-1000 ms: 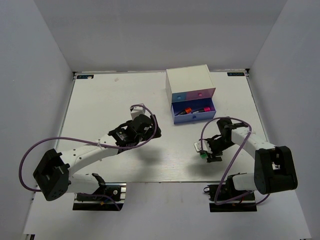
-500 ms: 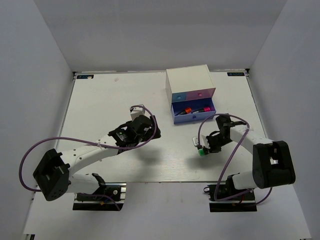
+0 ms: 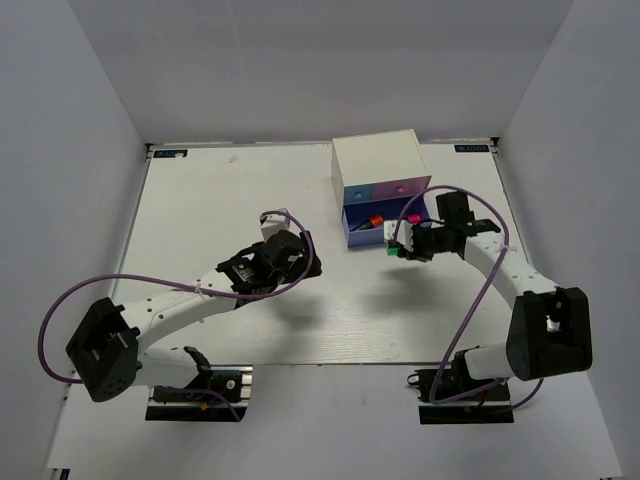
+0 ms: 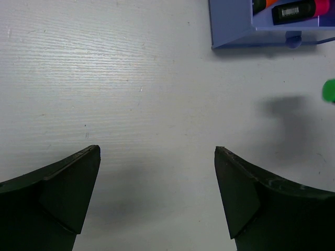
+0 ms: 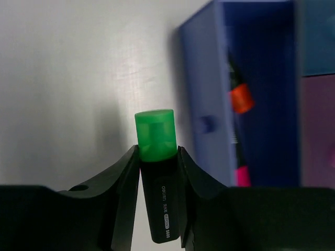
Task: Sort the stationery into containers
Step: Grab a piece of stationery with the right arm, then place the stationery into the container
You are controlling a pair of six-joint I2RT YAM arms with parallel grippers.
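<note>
Green-capped black highlighter (image 5: 157, 178) is pinched at its barrel between the fingers of the right end effector (image 5: 157, 152). Its long axis runs along the fingers, and the cap projects past the tips towards the left edge of the white surface (image 3: 220, 190). It is held off the surface, just on the near side of the open blue drawer (image 3: 352, 238). That drawer is pulled out of the white rectangular box (image 3: 378, 160), which stands at the far edge, right of centre. The drawer holds an orange-capped highlighter (image 5: 241, 98) and a pink-capped highlighter (image 5: 242, 177). The right arm reaches in from the right, bent at the elbow. The left end effector (image 4: 157, 178) is spread wide over the middle of the surface, gripping nothing, with its arm extended low.
</note>
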